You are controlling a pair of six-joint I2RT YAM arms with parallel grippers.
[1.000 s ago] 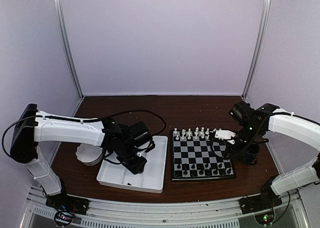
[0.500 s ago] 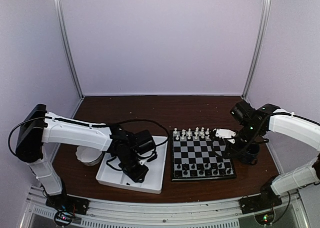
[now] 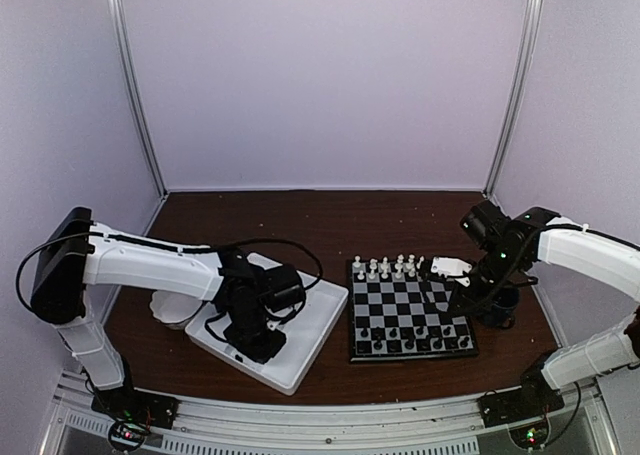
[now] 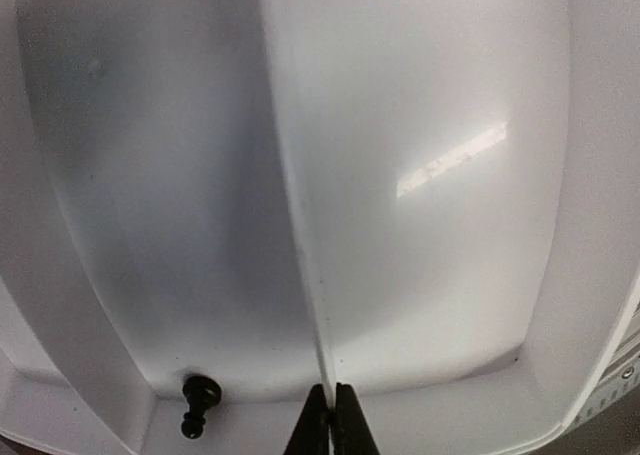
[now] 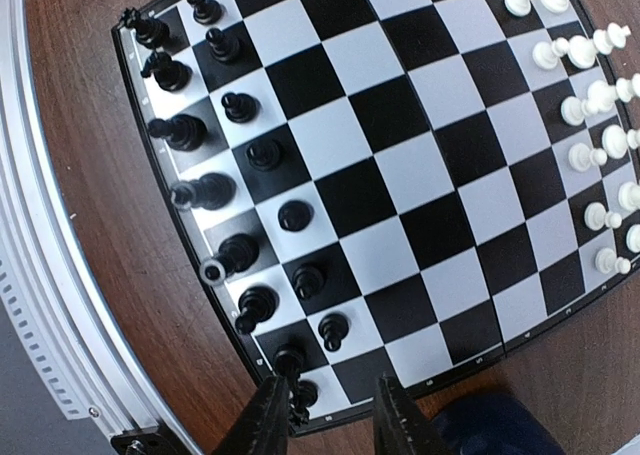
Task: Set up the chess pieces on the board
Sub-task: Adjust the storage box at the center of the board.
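The board (image 3: 410,305) lies right of centre, with white chess pieces (image 3: 385,268) along its far edge and black ones (image 3: 410,337) along its near edge. My right gripper (image 3: 463,293) hangs open over the board's near right corner (image 5: 400,275); nothing sits between its fingers (image 5: 268,420), and black chessmen (image 5: 300,275) stand just beside one. My left gripper (image 4: 326,427) is down in the white divided tray (image 3: 315,320), shut on its thin dividing wall (image 4: 300,225). One black pawn (image 4: 198,405) lies on its side in the tray compartment left of that wall.
A white scalloped bowl (image 3: 168,310) sits left of the tray, partly behind my left arm. A dark blue cup (image 3: 500,310) stands off the board's right edge, under my right arm. The tray's right corner meets the board's left edge.
My left gripper has closed on the tray's divider, and the tray has swung round, its right corner now against the board. The board has shifted slightly right. My right gripper has held still.
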